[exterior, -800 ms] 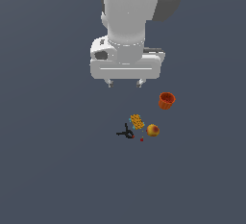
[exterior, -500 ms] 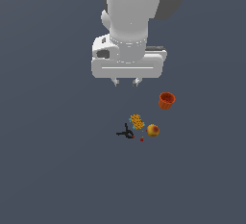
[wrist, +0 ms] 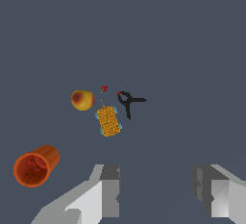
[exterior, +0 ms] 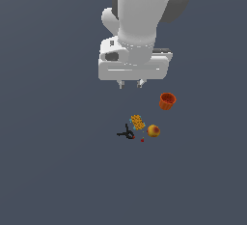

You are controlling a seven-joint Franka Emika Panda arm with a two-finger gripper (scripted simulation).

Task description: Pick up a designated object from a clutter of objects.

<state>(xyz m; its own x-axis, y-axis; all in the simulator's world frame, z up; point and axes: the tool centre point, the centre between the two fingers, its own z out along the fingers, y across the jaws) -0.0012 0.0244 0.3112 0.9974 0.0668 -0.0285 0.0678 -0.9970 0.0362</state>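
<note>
My arm (exterior: 144, 11) runs off the exterior view's top edge. In the wrist view my fingers (wrist: 103, 196) are cut by the frame edge, tips in view. The red bead (exterior: 142, 140) is perhaps round; too small to tell.

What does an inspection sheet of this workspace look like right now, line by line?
Surface: plain dark grey-blue floor, bare apart from the items listed.
Job's thing: small orange-red ribbed cup, standing upright, apart from the rest.
Clutter: yellow-red ball, orange-yellow studded block, black clamp-like piece, tiny red bead, grouped close together.
Tool: white tool above the items, open, holding nothing.
Cables: nothing seen.
Surroundings: nothing seen.
</note>
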